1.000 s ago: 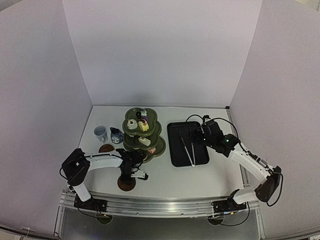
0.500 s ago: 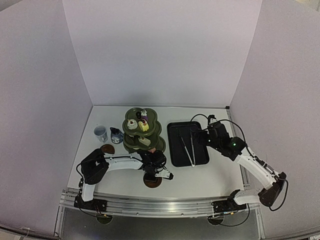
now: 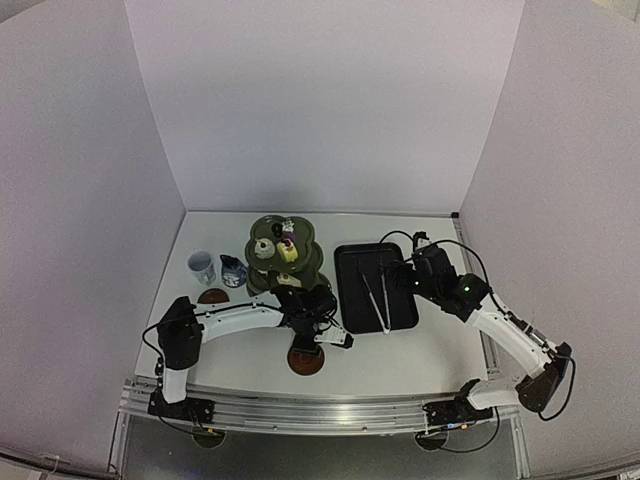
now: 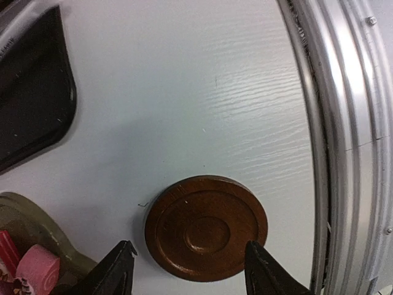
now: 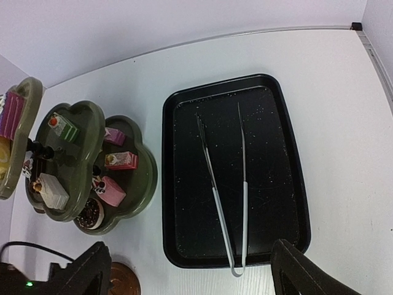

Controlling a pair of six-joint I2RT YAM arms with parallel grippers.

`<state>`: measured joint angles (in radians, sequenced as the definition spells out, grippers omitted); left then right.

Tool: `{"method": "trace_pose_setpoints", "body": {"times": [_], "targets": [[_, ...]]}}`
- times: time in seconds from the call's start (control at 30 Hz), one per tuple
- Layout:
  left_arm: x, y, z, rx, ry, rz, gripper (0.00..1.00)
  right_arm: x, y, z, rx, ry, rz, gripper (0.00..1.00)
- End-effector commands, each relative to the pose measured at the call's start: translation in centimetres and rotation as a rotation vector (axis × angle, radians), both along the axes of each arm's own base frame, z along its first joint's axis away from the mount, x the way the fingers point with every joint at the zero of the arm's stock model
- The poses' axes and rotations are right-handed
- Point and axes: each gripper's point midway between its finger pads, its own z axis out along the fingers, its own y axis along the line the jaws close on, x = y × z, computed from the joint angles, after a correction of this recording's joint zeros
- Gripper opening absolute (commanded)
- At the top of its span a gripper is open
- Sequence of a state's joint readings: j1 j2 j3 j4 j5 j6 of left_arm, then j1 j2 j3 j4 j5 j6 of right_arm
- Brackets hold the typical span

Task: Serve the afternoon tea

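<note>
A round brown saucer (image 3: 305,361) (image 4: 206,227) lies flat on the white table in front of the dark green three-tier stand (image 3: 285,262) (image 5: 139,178). My left gripper (image 3: 314,344) (image 4: 189,249) hovers over its near edge, open, one finger on each side and nothing held. Small pastries (image 5: 110,190) sit on the stand's tiers. A second saucer (image 3: 212,296), a pale blue cup (image 3: 202,266) and a dark blue jug (image 3: 232,271) stand left of the stand. My right gripper (image 3: 400,275) (image 5: 189,249) is wide open above the black tray.
The black tray (image 3: 356,262) (image 5: 270,172) right of the stand holds metal tongs (image 3: 378,300) (image 5: 244,209). The tray's corner (image 4: 31,104) and the stand's scalloped edge (image 4: 46,236) are close to the saucer. The table's metal rail (image 4: 350,123) runs just beyond it.
The left arm carried the saucer from the front left to a spot in front of the stand, set it down and opened its jaws. The right arm shifted slightly over the tray.
</note>
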<state>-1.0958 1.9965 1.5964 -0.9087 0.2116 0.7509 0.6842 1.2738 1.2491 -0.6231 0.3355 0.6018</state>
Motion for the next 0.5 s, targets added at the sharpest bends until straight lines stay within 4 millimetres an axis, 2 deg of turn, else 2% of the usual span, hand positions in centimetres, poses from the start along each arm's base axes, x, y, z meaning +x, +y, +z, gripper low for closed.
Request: {"method": "trace_pose_setpoints", "body": {"times": [0.0, 0.07, 0.17, 0.27, 0.33, 0.43, 0.47], "targets": [[-2.9, 3.8, 8.0, -0.04, 0.112, -0.01, 0.64, 0.0, 1.1, -0.6, -0.017, 0.039, 0.045, 0.88], [-3.4, 7.1, 8.1, -0.006, 0.178, 0.021, 0.66, -0.1, 1.2, -1.5, -0.025, 0.073, 0.042, 0.89], [-2.9, 12.6, 8.2, 0.021, 0.259, 0.099, 0.73, -0.2, 1.6, -3.2, -0.031, 0.133, 0.038, 0.9], [-4.4, 18.3, 7.4, 0.099, 0.281, 0.095, 0.87, -0.1, 2.3, -4.2, -0.023, 0.171, 0.049, 0.9], [-5.5, 21.4, 6.6, 0.145, 0.281, 0.109, 0.92, 0.1, 2.6, -4.4, -0.022, 0.179, 0.049, 0.9], [-3.5, 24.7, 5.2, 0.125, 0.252, 0.241, 0.93, 0.6, 2.7, -4.0, -0.021, 0.167, 0.043, 0.9], [-1.8, 25.8, 4.7, 0.101, 0.227, 0.308, 0.92, 0.7, 2.8, -3.8, -0.022, 0.163, 0.045, 0.9]]}}
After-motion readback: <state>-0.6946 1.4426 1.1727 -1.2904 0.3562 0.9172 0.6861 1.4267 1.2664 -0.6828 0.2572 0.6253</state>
